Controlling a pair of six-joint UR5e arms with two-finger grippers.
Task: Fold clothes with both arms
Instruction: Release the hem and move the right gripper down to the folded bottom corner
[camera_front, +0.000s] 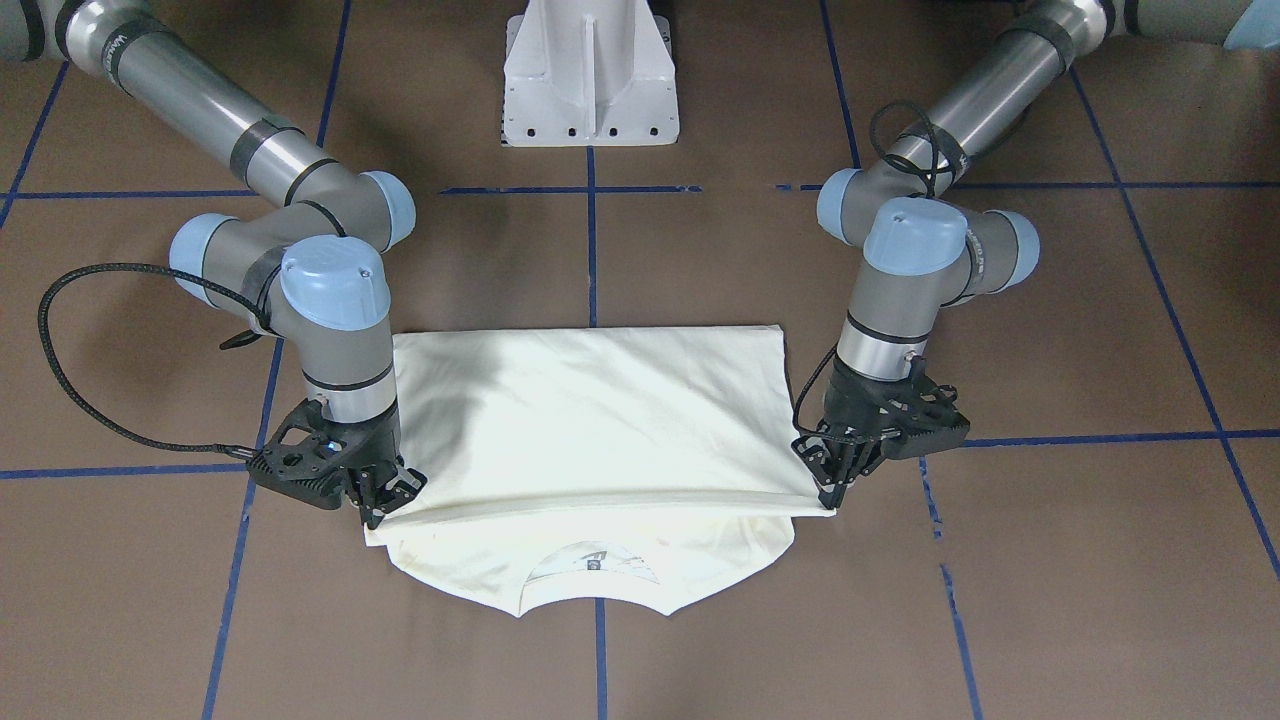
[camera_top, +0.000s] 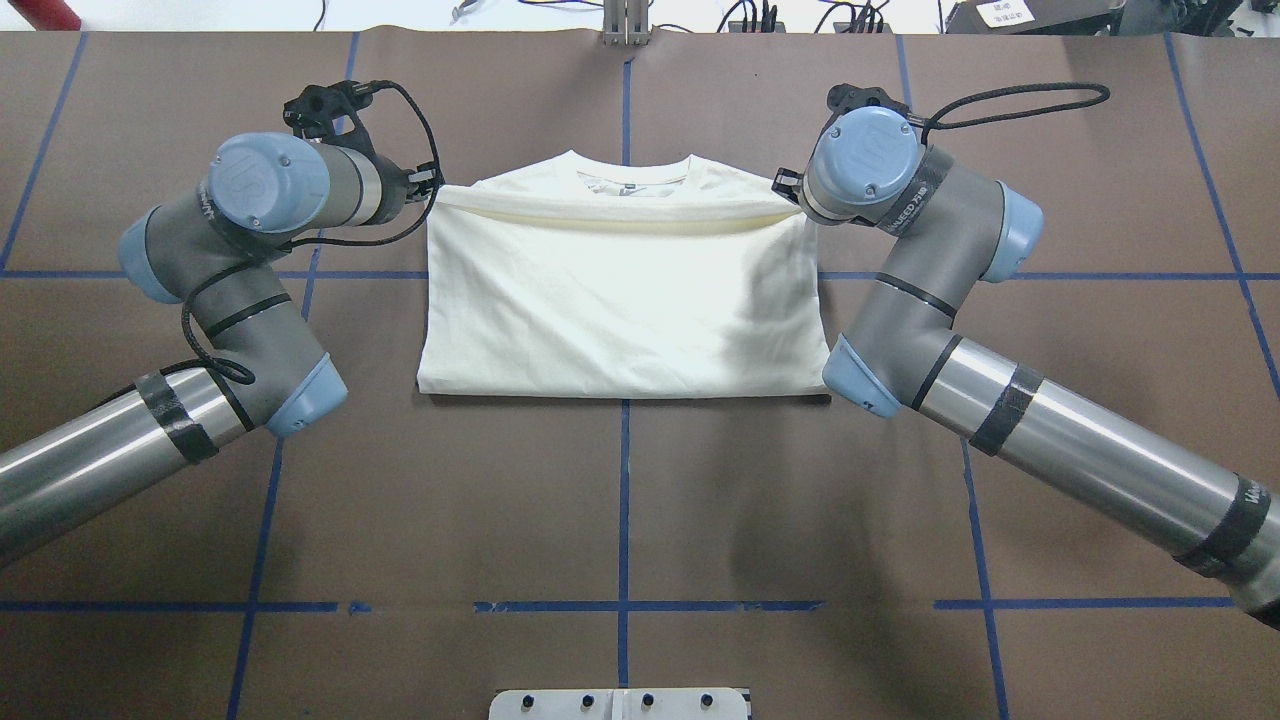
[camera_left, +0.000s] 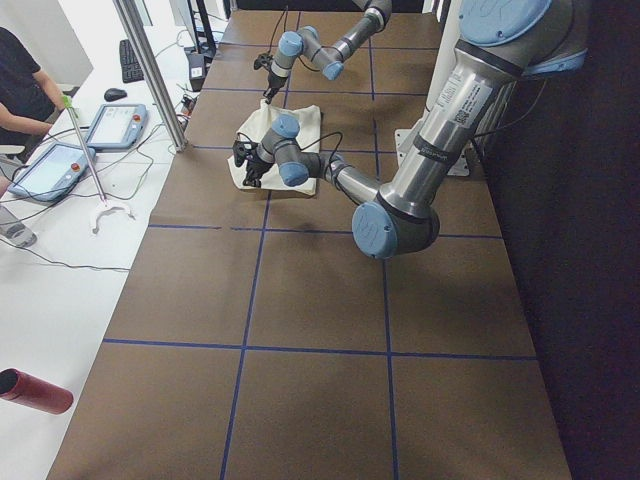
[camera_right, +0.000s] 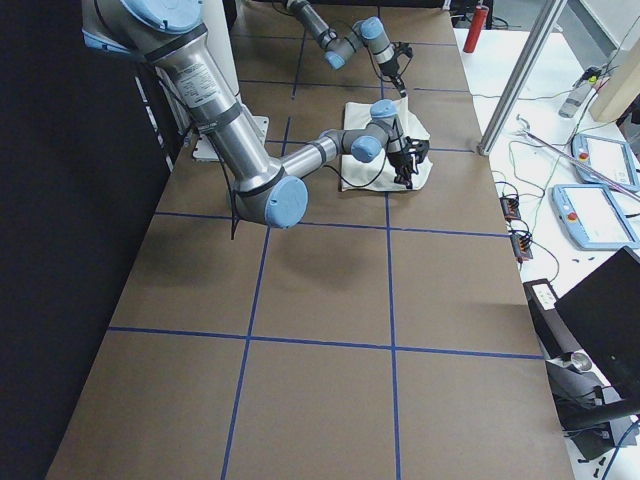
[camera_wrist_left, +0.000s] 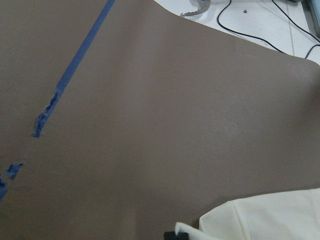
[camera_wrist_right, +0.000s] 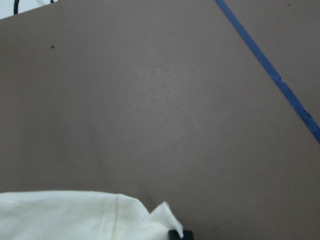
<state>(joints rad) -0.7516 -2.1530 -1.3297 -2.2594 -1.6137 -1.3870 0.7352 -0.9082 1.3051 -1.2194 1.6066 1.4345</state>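
The cream-white T-shirt (camera_front: 590, 420) lies flat on the brown table, plain side up and folded across itself. Its upper layer ends in a straight edge just short of the collar (camera_front: 595, 575). My left gripper (camera_front: 830, 503) is shut on that edge's corner at the right of the front-facing view. My right gripper (camera_front: 380, 512) is shut on the opposite corner at the left. Overhead, the shirt (camera_top: 620, 300) sits between both wrists, which hide the fingers. In each wrist view a cream corner of cloth (camera_wrist_left: 260, 220) (camera_wrist_right: 75, 215) shows at the bottom.
The white pedestal base (camera_front: 590, 70) stands behind the shirt at the robot's side. Blue tape lines (camera_top: 624, 500) grid the brown table. Beyond the far edge are cables, tablets (camera_left: 115, 125), a red cylinder (camera_left: 35, 390) and a seated person (camera_left: 20, 80).
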